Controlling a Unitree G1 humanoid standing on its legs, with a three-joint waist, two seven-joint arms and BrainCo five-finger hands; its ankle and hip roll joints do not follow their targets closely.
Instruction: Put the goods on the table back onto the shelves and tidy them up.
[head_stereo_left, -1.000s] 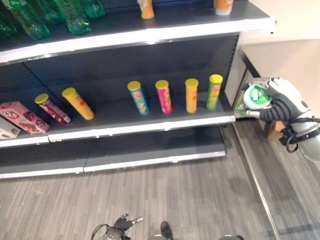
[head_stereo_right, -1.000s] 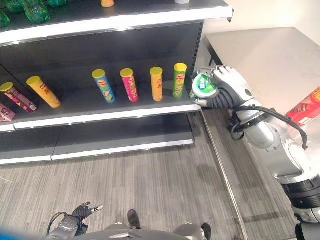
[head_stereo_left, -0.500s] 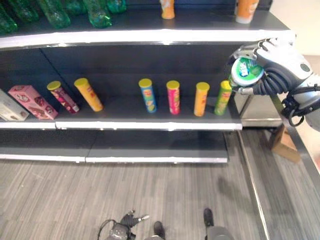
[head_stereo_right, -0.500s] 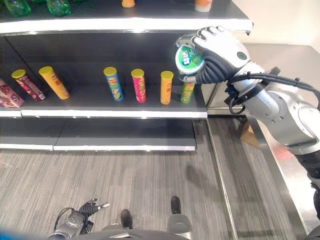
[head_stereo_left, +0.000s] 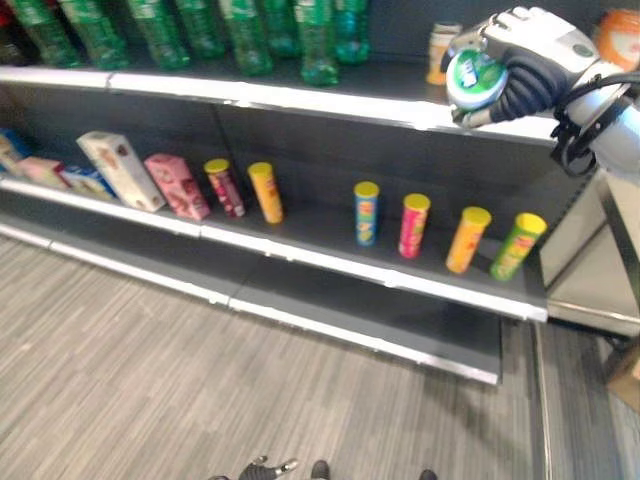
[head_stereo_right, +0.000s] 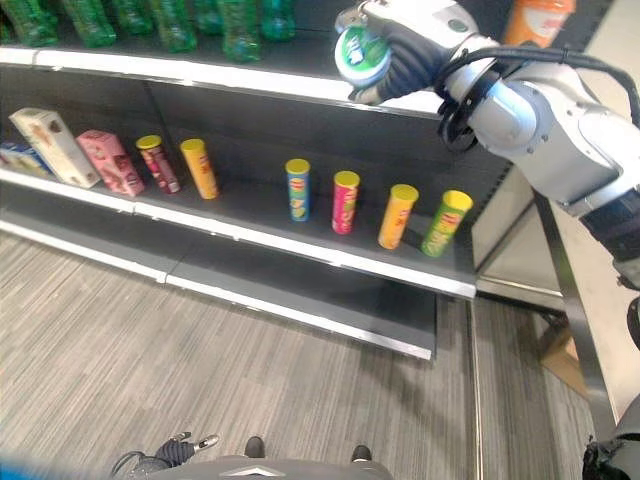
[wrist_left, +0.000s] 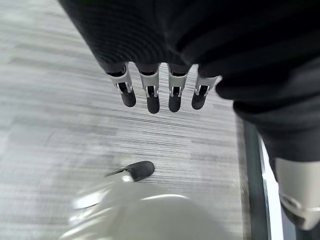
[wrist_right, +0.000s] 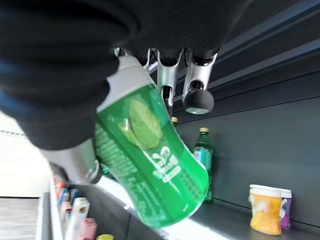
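The right hand (head_stereo_left: 525, 50) is curled round a green container (head_stereo_left: 472, 78) with a white lid, carrying it lid-forward up at the level of the upper shelf (head_stereo_left: 330, 100), just off its front edge and near its right end; in the right wrist view the green container (wrist_right: 150, 165) lies gripped across the palm, tilted, and not yet resting on anything. The left hand (wrist_left: 160, 92) hangs low over the floor with its fingers straight and loose, holding nothing. On the upper shelf stand green bottles (head_stereo_left: 250, 35) along the back and, towards the right end, small orange-and-white tubs (wrist_right: 265, 207); the hand seems headed for the space beside those. The middle shelf (head_stereo_right: 300, 245) looks largely stocked: boxes (head_stereo_left: 120, 170) and a row of crisp tubes (head_stereo_left: 415, 225) with yellow lids, all of them upright but unevenly spaced. By my reading one item is in transit and about to be placed, so the step in hand is nearly finished but not done until the container stands on the shelf. What remains, as far as can be judged, is setting it down and letting go; the worktop and whatever goods are left on it cannot be made out from here
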